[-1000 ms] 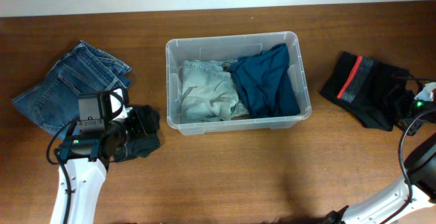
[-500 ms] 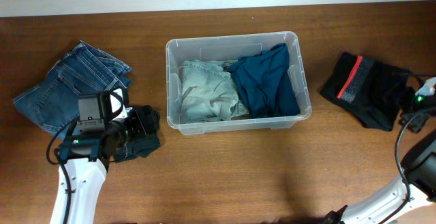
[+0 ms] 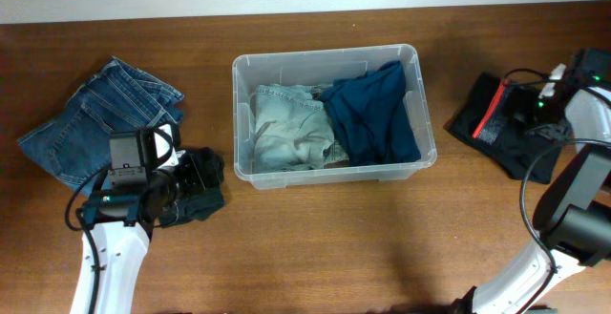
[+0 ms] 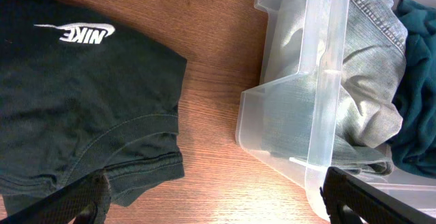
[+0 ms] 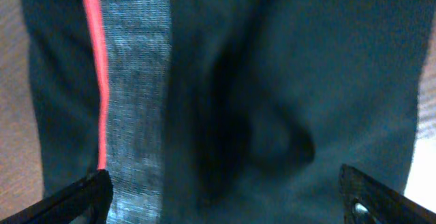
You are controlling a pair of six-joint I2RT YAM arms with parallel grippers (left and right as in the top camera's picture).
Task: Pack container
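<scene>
Container (image 3: 334, 174) stands at the middle of the table (image 3: 305, 247) in the overhead view. It holds pale jeans (image 3: 286, 128) on its left side and a teal garment (image 3: 372, 114) on its right. Blue jeans (image 3: 86, 118) and a dark shirt (image 3: 196, 199) lie to its left, and a black garment with a red stripe (image 3: 501, 123) lies well to its right.

Left wrist view: my left gripper (image 4: 218, 200) is spread wide and empty, between the shirt's hem and the container's corner.

Right wrist view: my right gripper (image 5: 225, 197) is spread wide and empty over the black garment.
</scene>
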